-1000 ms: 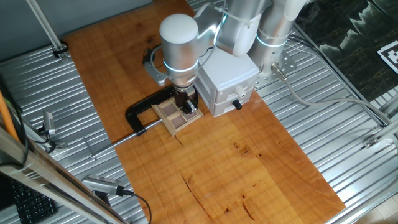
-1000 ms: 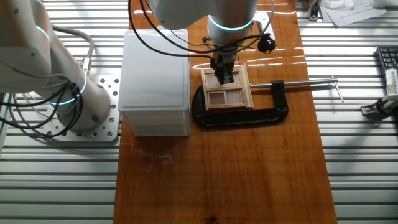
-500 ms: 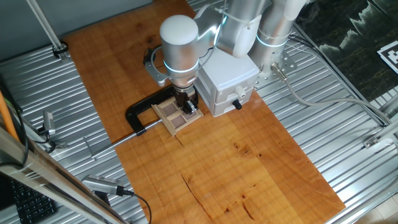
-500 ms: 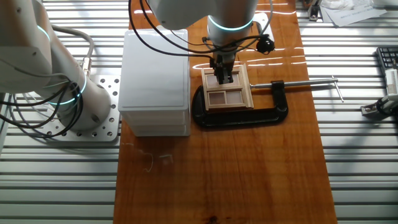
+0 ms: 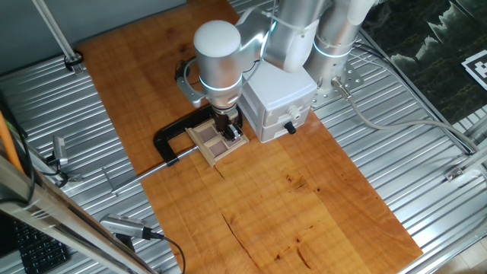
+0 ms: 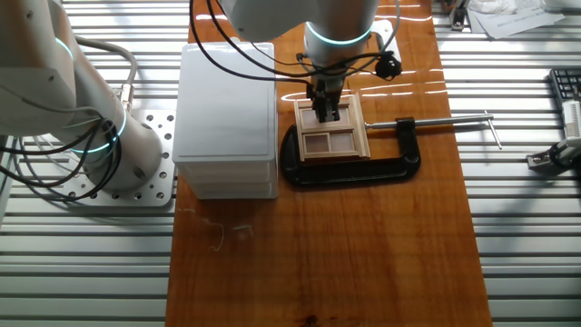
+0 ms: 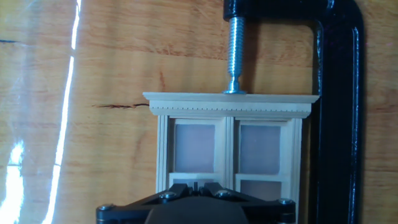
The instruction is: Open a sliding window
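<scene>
The sliding window (image 5: 215,143) is a small light-wood frame with four brownish panes, lying flat on the wooden board; it also shows in the other fixed view (image 6: 332,138) and the hand view (image 7: 227,146). A black C-clamp (image 5: 169,138) holds it down. My gripper (image 5: 228,131) points straight down onto the window's half nearest the white box. In the hand view its fingertips (image 7: 196,186) are pressed together over the middle of the window, near the centre bar. I see nothing held between them. In the other fixed view the gripper (image 6: 325,113) stands on the window's far panes.
A white box with a black knob (image 5: 278,100) stands right beside the window, and also shows in the other fixed view (image 6: 227,118). The clamp's screw (image 7: 234,46) presses on the window's top moulding, and its handle rod (image 6: 454,119) sticks out sideways. Ribbed metal table (image 5: 426,160) surrounds the board.
</scene>
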`<state>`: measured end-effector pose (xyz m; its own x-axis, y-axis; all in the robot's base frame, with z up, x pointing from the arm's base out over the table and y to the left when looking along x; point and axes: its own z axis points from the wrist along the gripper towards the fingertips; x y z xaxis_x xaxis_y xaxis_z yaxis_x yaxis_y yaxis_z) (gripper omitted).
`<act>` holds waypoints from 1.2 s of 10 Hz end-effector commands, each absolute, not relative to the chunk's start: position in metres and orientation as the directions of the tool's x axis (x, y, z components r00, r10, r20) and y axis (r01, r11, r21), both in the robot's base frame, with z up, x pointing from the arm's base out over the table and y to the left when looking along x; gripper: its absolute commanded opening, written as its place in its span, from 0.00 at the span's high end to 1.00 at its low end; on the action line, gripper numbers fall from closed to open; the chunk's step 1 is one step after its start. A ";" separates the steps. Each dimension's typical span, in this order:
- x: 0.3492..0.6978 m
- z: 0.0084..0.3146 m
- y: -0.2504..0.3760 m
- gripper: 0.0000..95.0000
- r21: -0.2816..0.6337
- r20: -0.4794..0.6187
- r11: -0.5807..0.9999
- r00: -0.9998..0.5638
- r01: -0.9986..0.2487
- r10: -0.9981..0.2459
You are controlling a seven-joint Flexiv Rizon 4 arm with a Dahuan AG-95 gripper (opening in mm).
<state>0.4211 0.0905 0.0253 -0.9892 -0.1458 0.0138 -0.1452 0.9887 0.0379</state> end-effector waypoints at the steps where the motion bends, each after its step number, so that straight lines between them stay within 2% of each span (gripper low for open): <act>1: 0.421 0.024 0.092 1.00 0.034 0.015 0.989 -0.989 -0.146 -0.146; 12: 0.419 0.027 0.095 1.00 0.027 0.022 0.989 -0.989 -0.144 -0.145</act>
